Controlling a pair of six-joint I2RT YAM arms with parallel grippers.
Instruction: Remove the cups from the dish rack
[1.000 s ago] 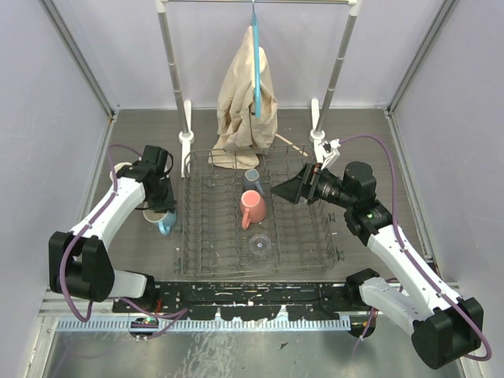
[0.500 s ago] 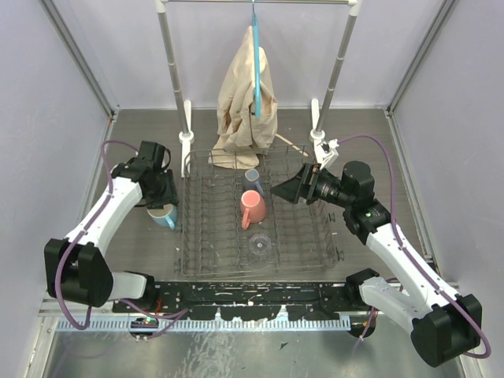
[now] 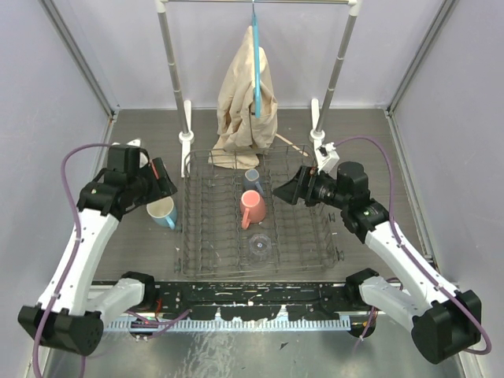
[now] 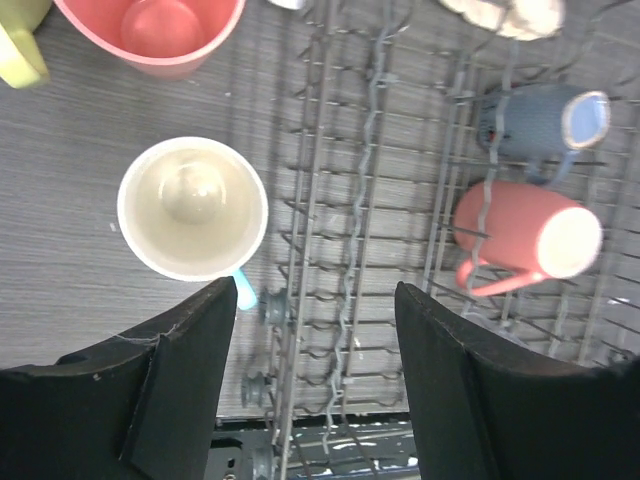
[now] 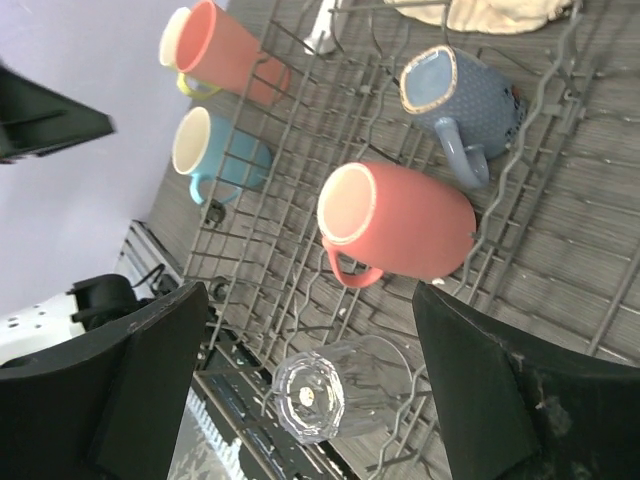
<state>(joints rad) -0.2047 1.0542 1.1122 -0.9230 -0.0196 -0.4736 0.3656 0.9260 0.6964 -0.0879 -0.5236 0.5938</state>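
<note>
Both arms (image 3: 79, 244) have white shells, black joints, looping purple cables (image 3: 391, 189), and broad matte-black claw fingers (image 4: 470, 390)

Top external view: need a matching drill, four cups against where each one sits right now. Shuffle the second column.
Cups:
1. light blue mug
2. salmon-pink mug standing upside down
3. grey-blue mug
4. clear glass

Places:
A. near end of the dish rack
B. upright on the table, just left of the rack
C. far end of the rack, closest to the beige cloth
D. middle of the rack, between two other cups

Pairs: 1-B, 2-D, 3-C, 4-A
</note>
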